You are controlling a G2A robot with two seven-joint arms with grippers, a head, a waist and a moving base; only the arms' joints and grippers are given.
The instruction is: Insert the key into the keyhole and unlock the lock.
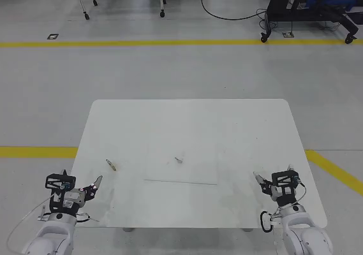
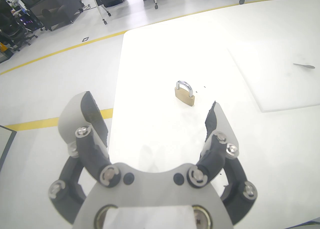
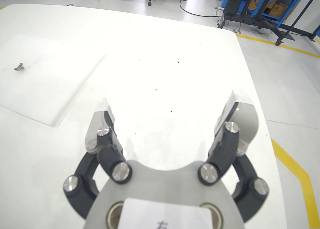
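On the near-left part of the white table (image 1: 187,121), the padlock (image 2: 185,95) lies on bare tabletop, straight ahead of the left gripper (image 2: 150,105), fingers spread apart. Key (image 1: 178,159) lies flat on a thin white mat (image 1: 194,172) mid-table, apart from the padlock. Right gripper (image 3: 168,100) at the near-right edge, also spread wide. Mat edge and dark specks (image 3: 156,89) sit between it and the key.
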